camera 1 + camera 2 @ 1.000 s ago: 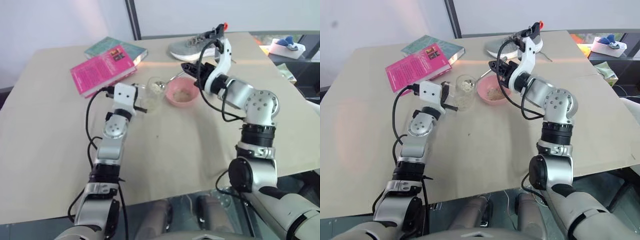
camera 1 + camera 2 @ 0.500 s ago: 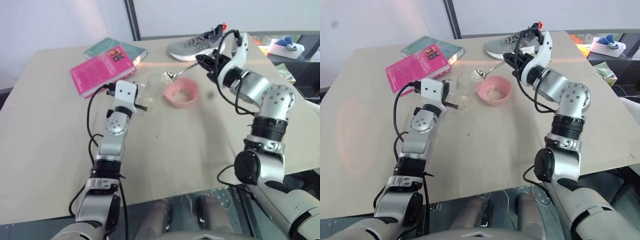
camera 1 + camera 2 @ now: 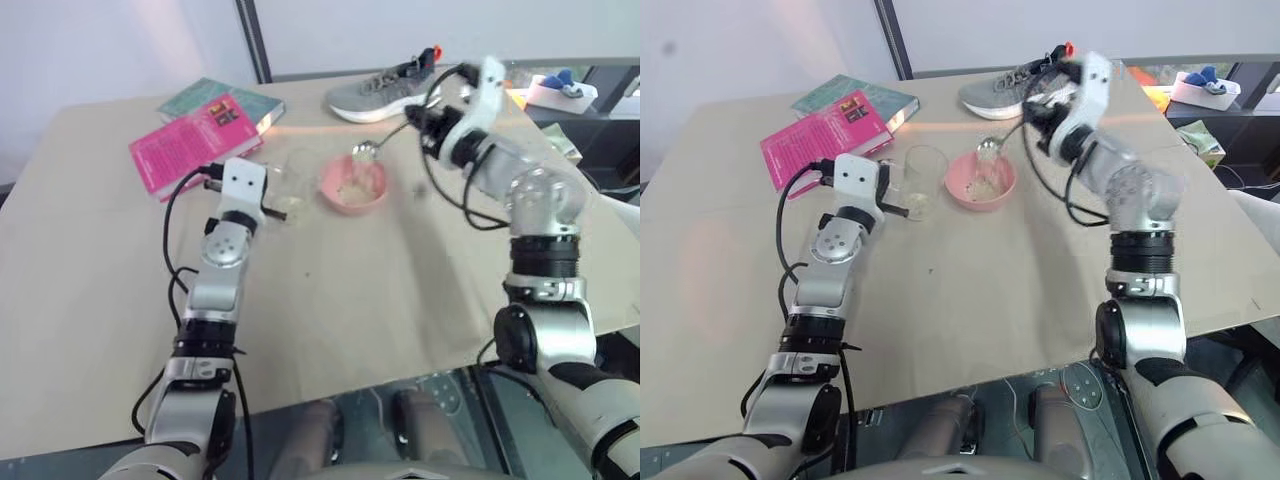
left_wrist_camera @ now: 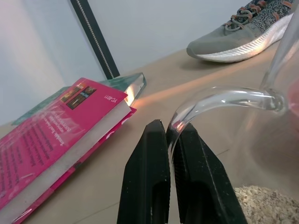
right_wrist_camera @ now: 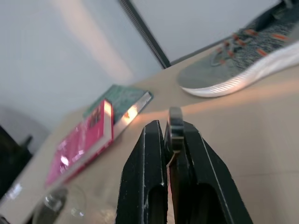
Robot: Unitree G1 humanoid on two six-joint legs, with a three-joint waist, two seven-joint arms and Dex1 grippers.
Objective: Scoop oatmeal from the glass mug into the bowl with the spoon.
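The glass mug stands on the table left of the pink bowl. My left gripper is shut on the mug's clear side handle. Oatmeal lies in the bottom of the mug, and some more lies inside the bowl. My right gripper is shut on the thin handle of the spoon. The handle shows between its fingers. The spoon's small oval end hangs just over the bowl's far rim, with pale flakes falling from it.
A pink book and a green book lie behind the mug at the far left. A grey shoe sits at the table's back edge. A white tray stands off the table's far right corner.
My right gripper has lifted the spoon out of the mug and carried it right, over the bowl, rolling its wrist. The left gripper has kept still on the mug.
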